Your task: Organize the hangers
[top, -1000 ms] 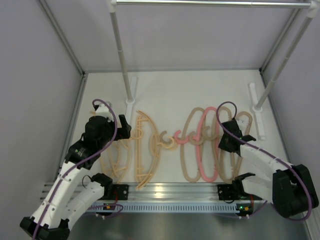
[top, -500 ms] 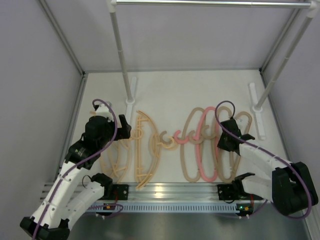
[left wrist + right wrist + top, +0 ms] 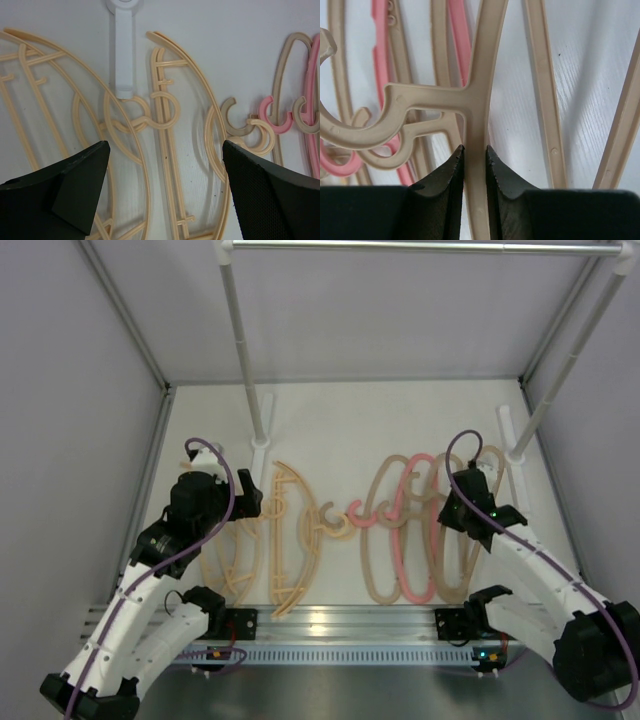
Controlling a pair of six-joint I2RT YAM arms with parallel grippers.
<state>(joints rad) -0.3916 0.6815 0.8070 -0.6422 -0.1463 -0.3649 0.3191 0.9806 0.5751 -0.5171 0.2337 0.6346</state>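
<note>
Several hangers lie flat on the white table. Peach-tan hangers with crossbars (image 3: 290, 540) are on the left, under my left gripper (image 3: 245, 505), which hangs open above them (image 3: 164, 147) and touches none. Beige hangers (image 3: 380, 540) and one pink hanger (image 3: 410, 540) overlap at the right. My right gripper (image 3: 462, 502) is shut on the rightmost beige hanger (image 3: 452, 585). In the right wrist view the jaws (image 3: 475, 150) pinch its arm (image 3: 482, 60) just below the hook junction, with the pink hanger (image 3: 460, 35) behind.
A metal rail (image 3: 420, 247) spans the back on two poles (image 3: 243, 350) (image 3: 570, 360) with white feet (image 3: 262, 420) (image 3: 513, 440). Grey walls close in both sides. An aluminium rail (image 3: 340, 620) runs along the near edge.
My right gripper has risen a little with the beige hanger pinched in it, and that hanger has moved along. The left arm has not moved.
</note>
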